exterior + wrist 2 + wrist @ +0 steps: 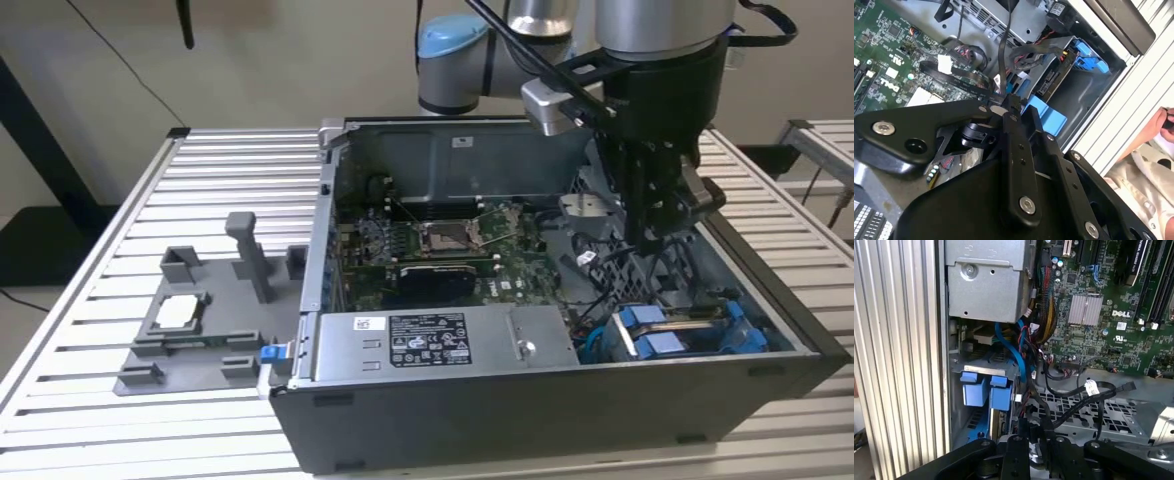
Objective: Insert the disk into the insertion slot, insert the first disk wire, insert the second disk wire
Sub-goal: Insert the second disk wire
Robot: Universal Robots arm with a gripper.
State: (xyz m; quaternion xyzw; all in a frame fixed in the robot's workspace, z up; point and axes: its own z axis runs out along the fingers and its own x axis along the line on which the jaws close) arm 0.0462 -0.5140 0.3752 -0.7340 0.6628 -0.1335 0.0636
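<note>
We see the arm reach down into the open computer case, with its gripper low over the perforated metal floor on the exterior view's right, just beside the motherboard. In the second wrist view the jaws are drawn almost together, and as far as we can judge they pinch a black wire that runs up and away from them among other loose cables. The insertion slot, dark metal with blue rails and tabs, sits in the case's near corner on the exterior view's right, next to the power supply. The gripper is near it but apart from it, farther back in the case. In the second wrist view, what looks to us like the disk stands on edge between the blue rails. A light grey fixture stands on the slatted table, outside the case on the exterior view's left.
</note>
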